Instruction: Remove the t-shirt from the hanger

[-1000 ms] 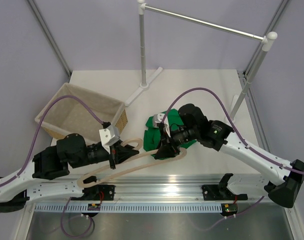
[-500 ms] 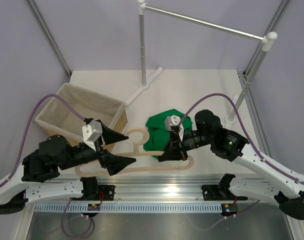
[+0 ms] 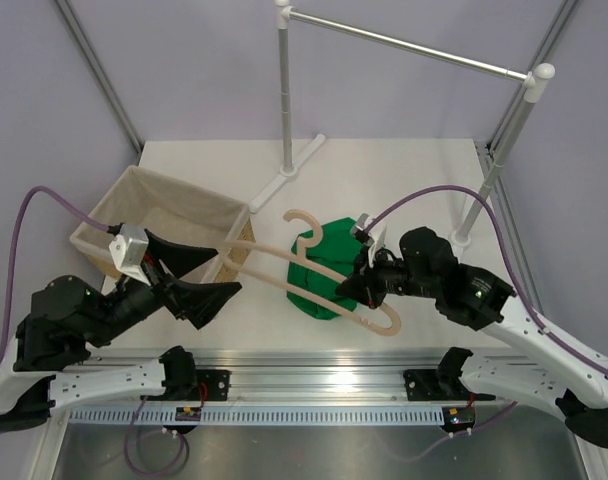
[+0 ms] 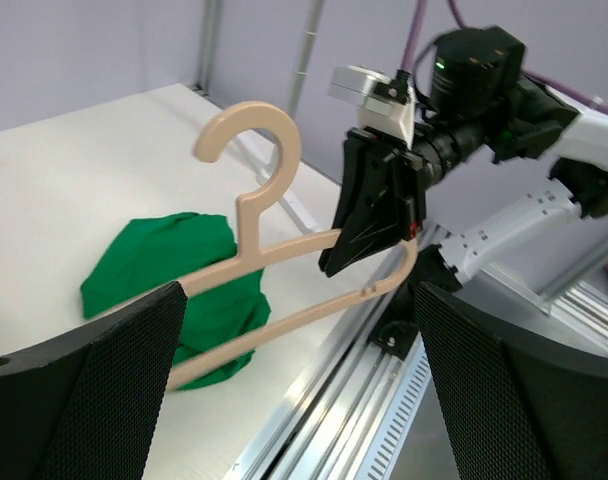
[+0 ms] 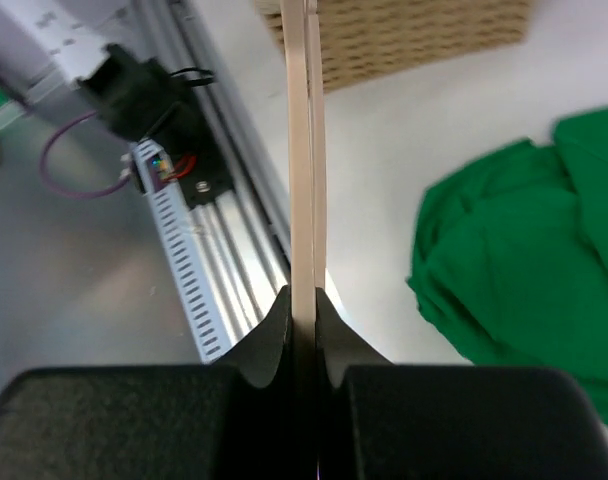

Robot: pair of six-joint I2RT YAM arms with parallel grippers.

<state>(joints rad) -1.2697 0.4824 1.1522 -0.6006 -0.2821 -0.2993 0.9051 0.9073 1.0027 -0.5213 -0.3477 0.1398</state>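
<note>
Right tool [image 5: 302, 305] clamped on hanger [image 4: 250, 215] near its right end. Left tool [image 3: 231, 268] gapes wide just off hanger's left end, gripping nothing. T-shirt [image 4: 159, 250] heaped on table [image 3: 404, 180] beneath hanger, apparently free. Best: lift hanger straight up and level, checking no fabric snags its lower bar.

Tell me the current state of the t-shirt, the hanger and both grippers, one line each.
t-shirt: off the hanger, crumpled on the table.
hanger: bare, clamped in the right gripper.
left gripper: open, holding nothing.
right gripper: shut on the hanger.
</note>
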